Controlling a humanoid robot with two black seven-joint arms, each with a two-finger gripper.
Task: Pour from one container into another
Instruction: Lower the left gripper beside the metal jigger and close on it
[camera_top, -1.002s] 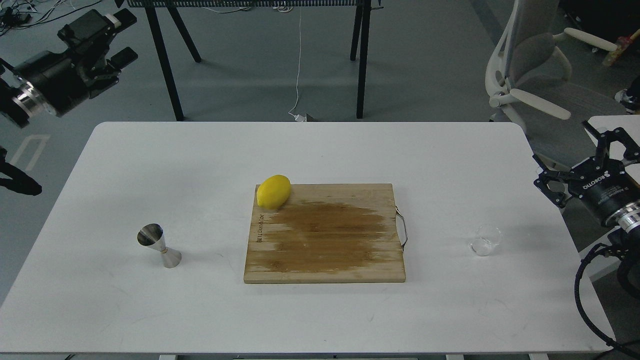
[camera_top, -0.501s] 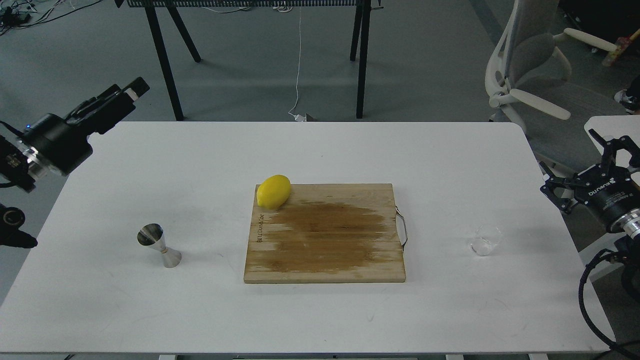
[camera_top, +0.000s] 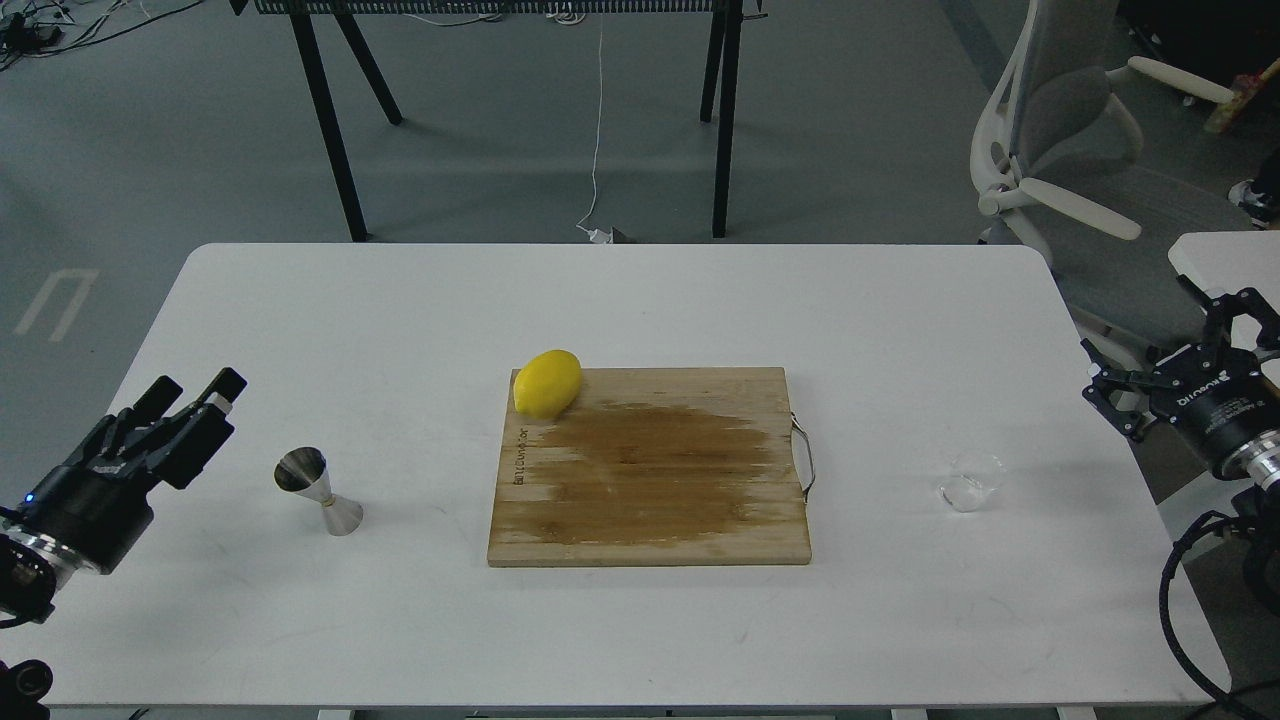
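The clear glass cup (camera_top: 970, 482) stands on the white table (camera_top: 620, 300) at the right, past the board's handle. At the left of the table the steel jigger (camera_top: 320, 490) stands upright. My left gripper (camera_top: 196, 388) hovers well above the table, left of the jigger, its fingers spread and holding nothing. Out beyond the table's right edge, above and to the right of the cup, my right gripper (camera_top: 1160, 350) is open and empty too.
A wooden cutting board (camera_top: 650, 470) with a dark wet patch lies in the middle of the table, a yellow lemon (camera_top: 547, 382) on its far left corner. An office chair (camera_top: 1080, 150) stands behind at the right, black table legs (camera_top: 330, 130) at the back.
My left arm has swung down from high at the far left to hover above the table beside the jigger. The right gripper has drifted slightly right and down. Cup and jigger have not moved.
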